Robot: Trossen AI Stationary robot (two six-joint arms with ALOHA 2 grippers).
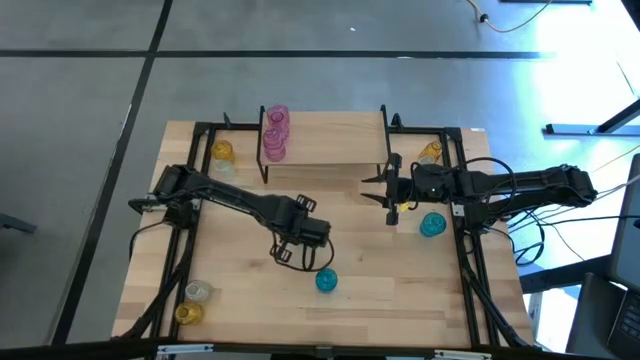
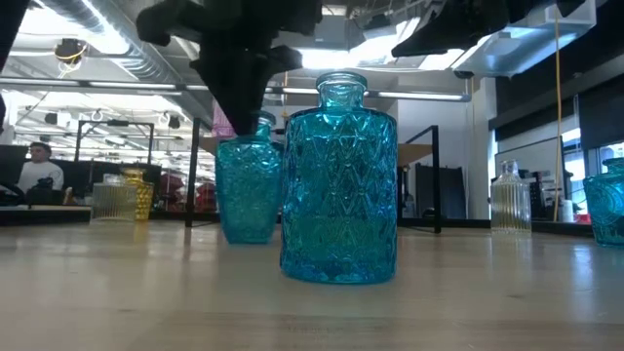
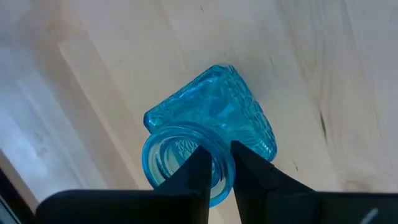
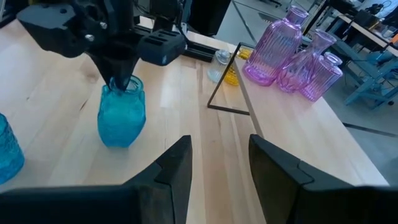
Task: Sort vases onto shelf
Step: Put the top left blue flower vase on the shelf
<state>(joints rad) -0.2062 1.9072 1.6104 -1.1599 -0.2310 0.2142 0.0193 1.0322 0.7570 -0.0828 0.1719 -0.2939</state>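
Note:
My left gripper hangs over the middle of the table, shut on a teal vase that its own body hides in the high view. A second teal vase stands on its base nearer the front edge. A third stands on the right. Three pink vases stand on the shelf at its left end. My right gripper waits open and empty beside the shelf's right end. My left gripper holds the teal vase by the rim of its mouth, one finger inside the opening and one outside. The fingers come from above, pointing steeply down. The vase hangs below them, slightly tilted; whether its base touches the table I cannot tell.
Yellow and clear vases stand at the far left, the far right and the near left corner. Black frame rails run along both table sides. A person sits beyond the table.

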